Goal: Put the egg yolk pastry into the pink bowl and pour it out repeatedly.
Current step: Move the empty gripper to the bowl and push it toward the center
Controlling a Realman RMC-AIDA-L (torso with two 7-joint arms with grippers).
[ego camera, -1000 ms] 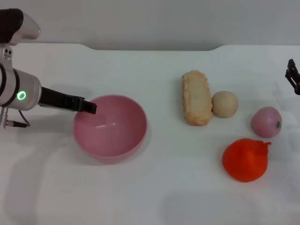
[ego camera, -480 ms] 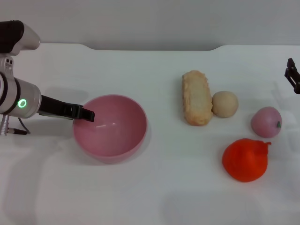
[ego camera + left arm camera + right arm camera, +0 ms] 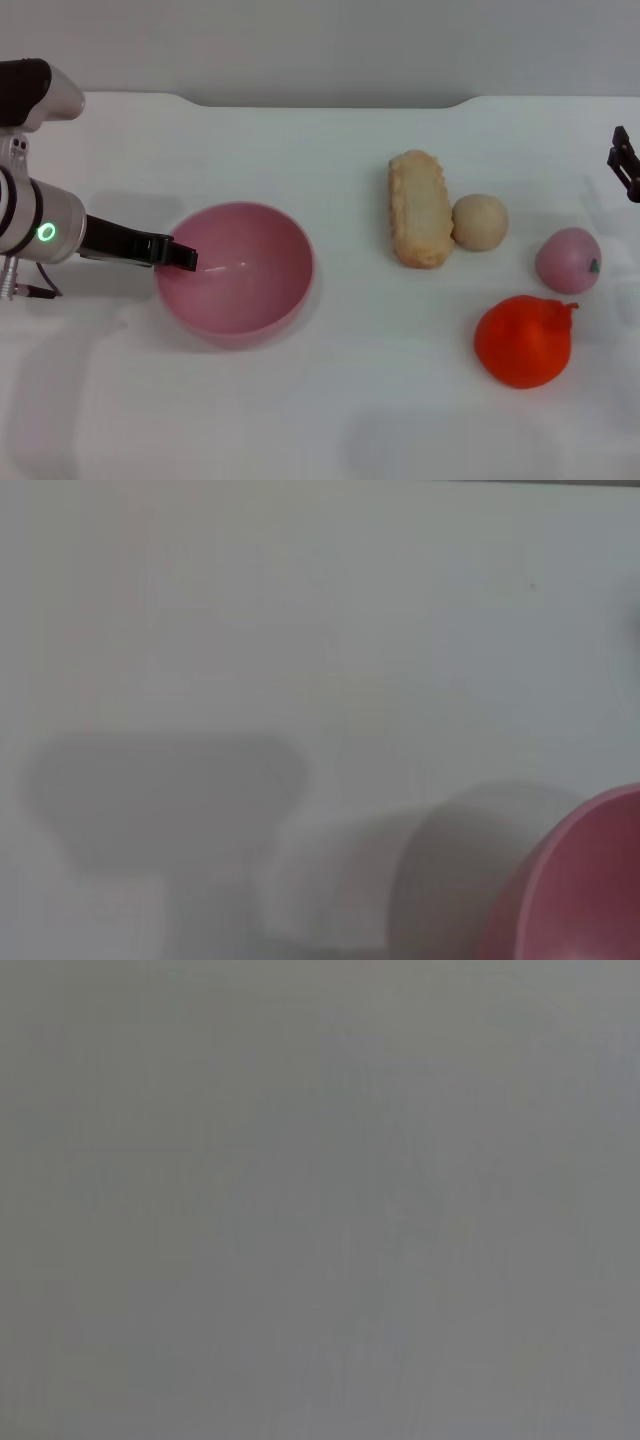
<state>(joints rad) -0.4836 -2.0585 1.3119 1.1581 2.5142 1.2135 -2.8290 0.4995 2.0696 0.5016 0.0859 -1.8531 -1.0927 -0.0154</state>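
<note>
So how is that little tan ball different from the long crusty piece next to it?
The egg yolk pastry is a small, smooth, pale tan ball; the long pastry is a larger golden oblong with a rough crust. The ball sits beside the oblong's lower right end, apparently touching it. Both lie on the white table, to the right of the pink bowl.

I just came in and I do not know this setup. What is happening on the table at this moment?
The robot's left gripper is at the left rim of the pink bowl, which sits upright and empty on the white table. The egg yolk pastry lies on the table to the right, touching a long crusty pastry. A pink peach-like ball and an orange fruit lie nearer the right edge. The right gripper waits at the far right, holding nothing.
</note>
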